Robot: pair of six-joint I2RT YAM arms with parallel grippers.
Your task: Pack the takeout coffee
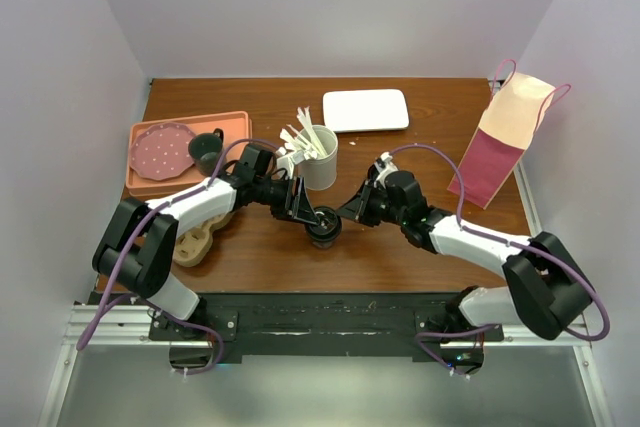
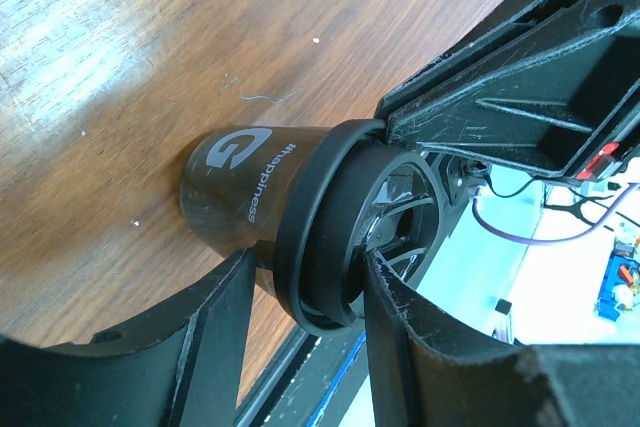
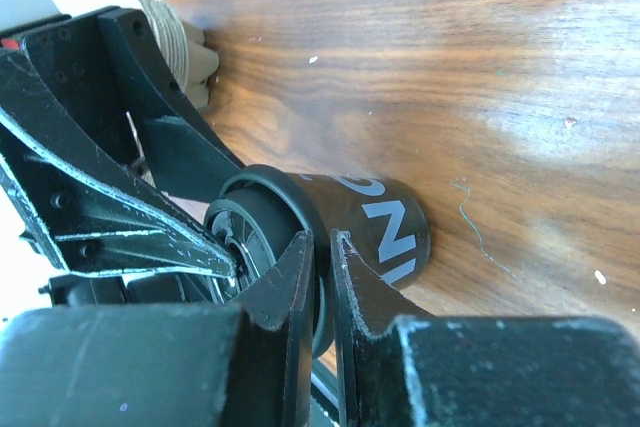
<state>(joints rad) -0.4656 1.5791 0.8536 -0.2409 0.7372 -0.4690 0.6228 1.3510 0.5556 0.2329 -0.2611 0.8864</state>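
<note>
The takeout coffee (image 1: 322, 224), a small dark brown cup with a black lid, stands on the wooden table near the front middle, between both arms. My left gripper (image 1: 311, 215) reaches it from the left. In the left wrist view the cup (image 2: 245, 187) shows grey lettering, and my left gripper (image 2: 308, 269) is shut across the black lid (image 2: 315, 232), one finger under the rim and the other on the lid's top. My right gripper (image 1: 343, 214) comes from the right. In the right wrist view my right gripper (image 3: 325, 247) pinches the lid's rim (image 3: 300, 202) on the cup (image 3: 385, 222).
A white cup of pale stirrers (image 1: 320, 157) stands just behind the coffee. Farther back lies a white rectangular plate (image 1: 366, 110). A pink paper bag (image 1: 500, 142) stands at the right. At the left, a salmon tray (image 1: 236, 125) holds a pink plate (image 1: 160, 150) and a dark mug (image 1: 207, 151). A beige object (image 1: 192, 243) lies front left.
</note>
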